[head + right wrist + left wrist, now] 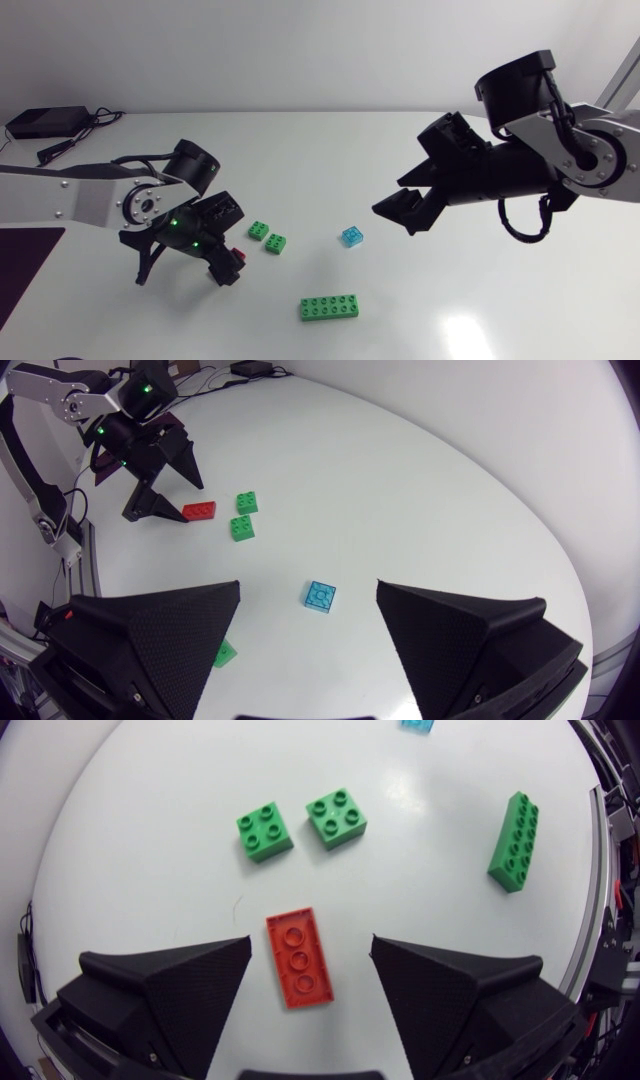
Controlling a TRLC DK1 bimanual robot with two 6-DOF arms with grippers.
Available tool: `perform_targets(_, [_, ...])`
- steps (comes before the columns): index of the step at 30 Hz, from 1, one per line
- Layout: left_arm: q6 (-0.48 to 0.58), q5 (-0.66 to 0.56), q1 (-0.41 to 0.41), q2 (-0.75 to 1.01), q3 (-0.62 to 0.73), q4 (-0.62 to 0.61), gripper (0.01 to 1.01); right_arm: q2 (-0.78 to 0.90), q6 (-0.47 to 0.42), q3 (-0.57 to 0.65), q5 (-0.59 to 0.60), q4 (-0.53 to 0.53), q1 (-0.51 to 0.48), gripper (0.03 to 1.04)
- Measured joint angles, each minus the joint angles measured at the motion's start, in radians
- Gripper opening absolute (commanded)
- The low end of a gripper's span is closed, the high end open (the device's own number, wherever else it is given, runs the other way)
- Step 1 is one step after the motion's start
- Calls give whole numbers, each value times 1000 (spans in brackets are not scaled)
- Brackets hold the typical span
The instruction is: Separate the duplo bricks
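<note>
Between open left fingers (170, 988) — red brick (300, 958), flat, touching neither.

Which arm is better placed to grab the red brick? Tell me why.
Left. The red brick lies between the left gripper's open fingers; the right gripper hangs across the table, nearer the blue brick.

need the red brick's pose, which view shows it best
The left wrist view: the red brick lies whole, studs down, between the fingers of the open left gripper, touching neither. The head view shows only a red sliver by that gripper; the right wrist view shows it small and far.
</note>
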Motion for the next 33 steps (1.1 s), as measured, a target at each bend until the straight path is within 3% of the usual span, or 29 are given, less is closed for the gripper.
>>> perform_targets(4, [-22, -21, 31, 59, 4, -16, 774, 0, 3, -4, 0, 0, 0, 984])
perform_targets(18, [-66, -29, 3, 188, 126, -30, 761, -1, 3, -22, 0, 0, 0, 984])
perform_targets(21, [-70, -28, -3, 211, 137, -43, 613, -1, 3, -22, 0, 0, 0, 984])
perform_targets(25, [-78, -29, -3, 214, 141, -49, 593, -1, 3, -22, -1, 0, 0, 984])
perform_targets(27, [-81, -29, -3, 216, 144, -53, 503, -2, 3, -26, -3, 1, -1, 984])
perform_targets(28, [-82, -29, -3, 218, 146, -53, 403, -2, 3, -28, -4, 0, -1, 984])
perform_targets(33, [-86, -28, -3, 222, 148, -53, 375, -5, 3, -33, -4, 0, -1, 984])
